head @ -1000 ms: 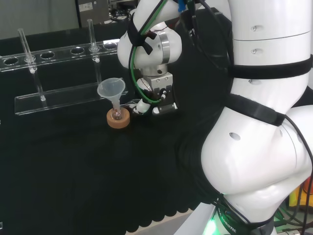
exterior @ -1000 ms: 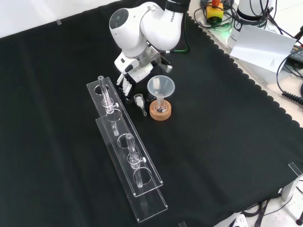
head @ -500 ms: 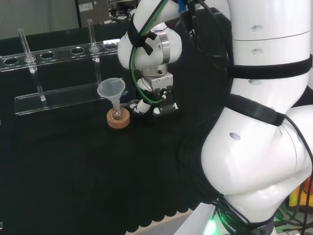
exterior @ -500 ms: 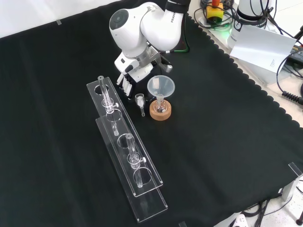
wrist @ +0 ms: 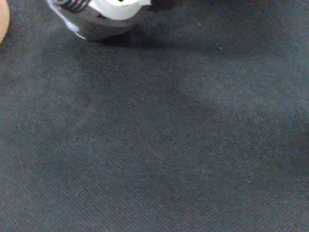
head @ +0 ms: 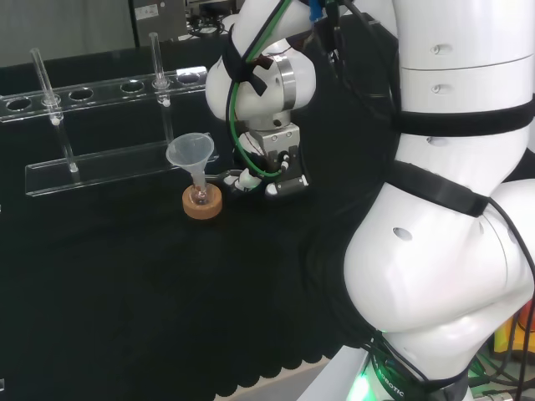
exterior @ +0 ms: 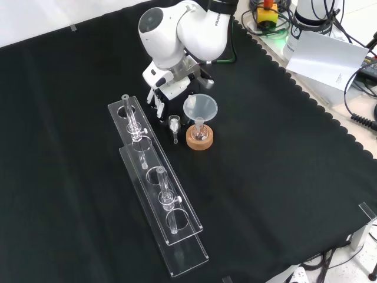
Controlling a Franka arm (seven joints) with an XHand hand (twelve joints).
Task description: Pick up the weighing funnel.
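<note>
weighing funnel (exterior: pixel 174 122), stem toward front camera, beside hand (exterior: pixel 166 88)

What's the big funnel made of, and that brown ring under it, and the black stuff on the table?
The funnel looks like clear plastic or glass: see-through, slightly cloudy. The brown ring looks like cork: tan and matte. The black cover is woven cloth; the wrist view shows its weave.

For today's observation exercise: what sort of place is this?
Probably a laboratory bench for robot trials: a test-tube rack, a funnel in a flask on a cork ring, a white robot arm.
</note>
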